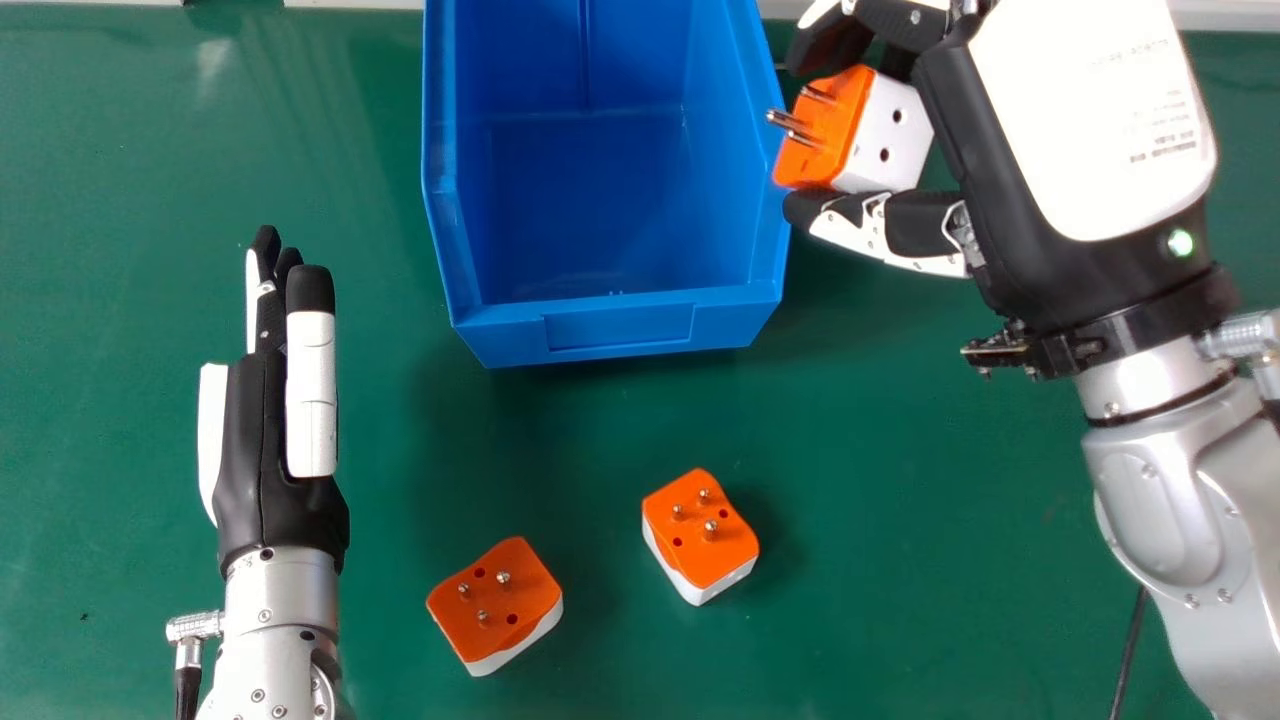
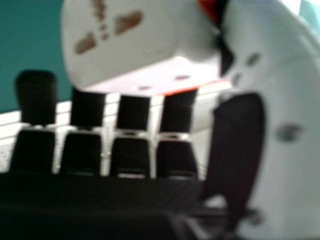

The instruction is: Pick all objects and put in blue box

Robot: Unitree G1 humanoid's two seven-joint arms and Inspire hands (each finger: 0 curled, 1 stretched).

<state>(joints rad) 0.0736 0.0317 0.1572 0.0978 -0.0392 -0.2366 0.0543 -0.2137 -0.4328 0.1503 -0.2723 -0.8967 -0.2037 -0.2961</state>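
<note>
The right fingers (image 1: 895, 25) are clamped on 1 orange-and-white 3-pin plastic plug adapter (image 1: 886, 140), pin side towards the open blue plastic box (image 1: 620, 325), just left of the fingers.

The box (image 1: 620, 325) is blue all over, inside and out. The table (image 1: 900, 480) is plain green. The plug in the right hand (image 1: 890, 140) is bright orange on one part and white on the other, with dark holes in the white and shiny silver pins. The middle plug (image 1: 690, 535) and the plug by the left arm (image 1: 530, 590) are orange on top and white below, with silver pins too. The right hand (image 1: 1090, 110) is black and white, with a little green light (image 1: 1180, 243). The left hand (image 1: 265, 500) is black and white too. Both forearms (image 1: 1160, 500) are silver.
</note>
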